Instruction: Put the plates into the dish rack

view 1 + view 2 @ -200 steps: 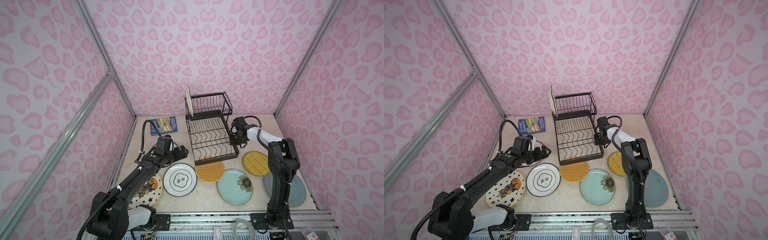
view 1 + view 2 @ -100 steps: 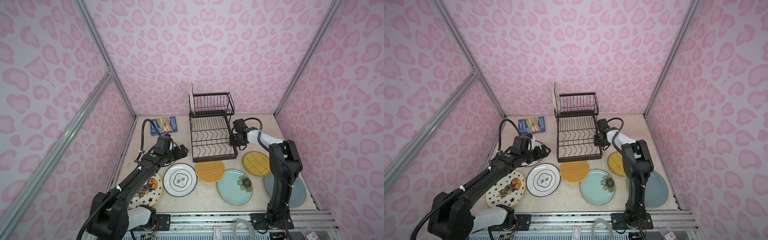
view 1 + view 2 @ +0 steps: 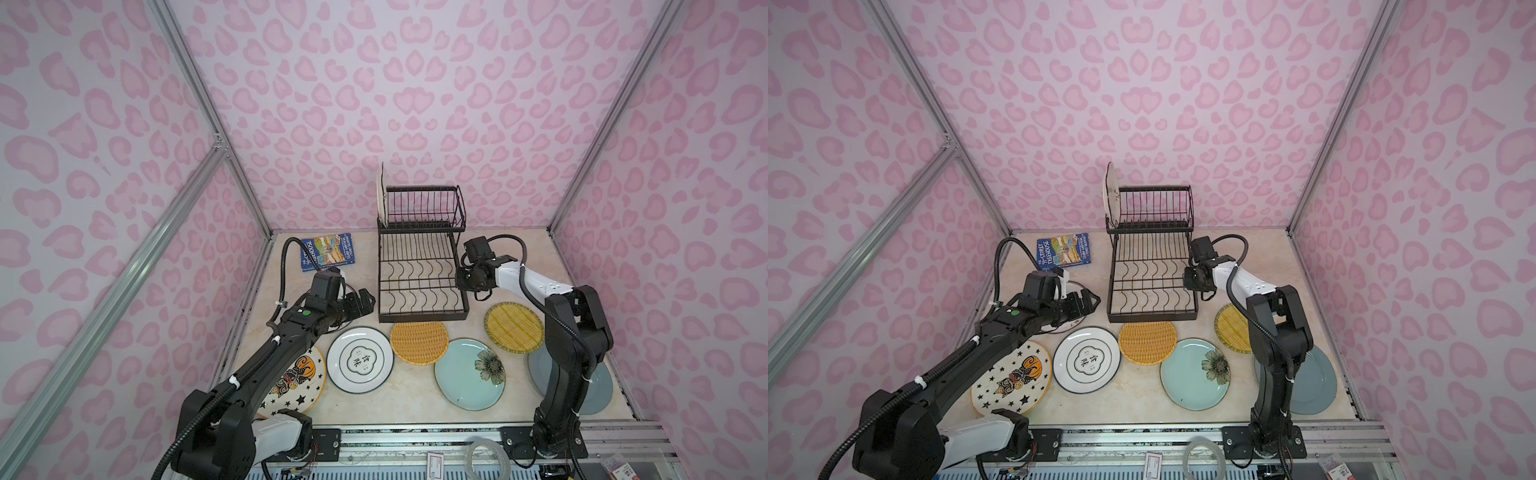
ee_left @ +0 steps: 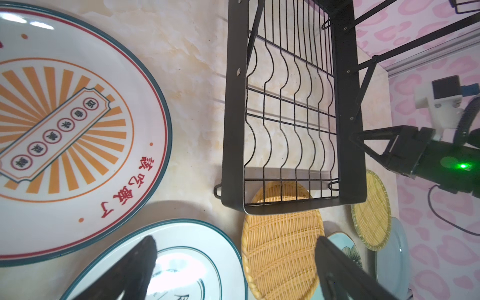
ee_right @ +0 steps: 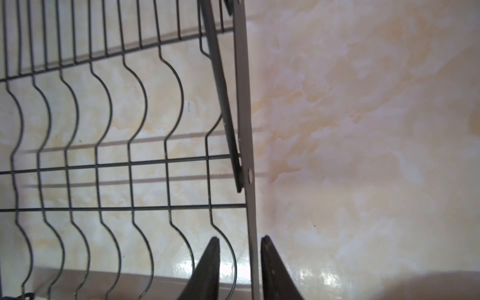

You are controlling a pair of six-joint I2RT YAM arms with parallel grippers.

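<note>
Dish rack (image 3: 424, 319) sits at 12 o'clock on tabletop (image 3: 415, 399). R hand (image 5: 239, 237): jaws slightly parted, straddling rack's 3 o'clock side rail. L hand (image 4: 236, 239): wide open, at rack's 8 o'clock. One plate (image 3: 381, 199) upright in upper basket (image 3: 422, 208); other plates (image 3: 359, 360) flat at 6 o'clock.

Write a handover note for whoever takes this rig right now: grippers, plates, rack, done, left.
Left gripper: open, empty, above the table near the dish rack's front-left corner.
Right gripper: open, jaws either side of the rack's right side rail, not clamped.
Done: one cream plate stands upright at the left end of the upper basket.
Left: seven flat on the table: sunburst plate, star-pattern plate, white teal-rimmed plate, orange woven plate, yellow woven plate, teal flower plate, grey-blue plate partly behind the right arm. The lower tier holds none.
</note>
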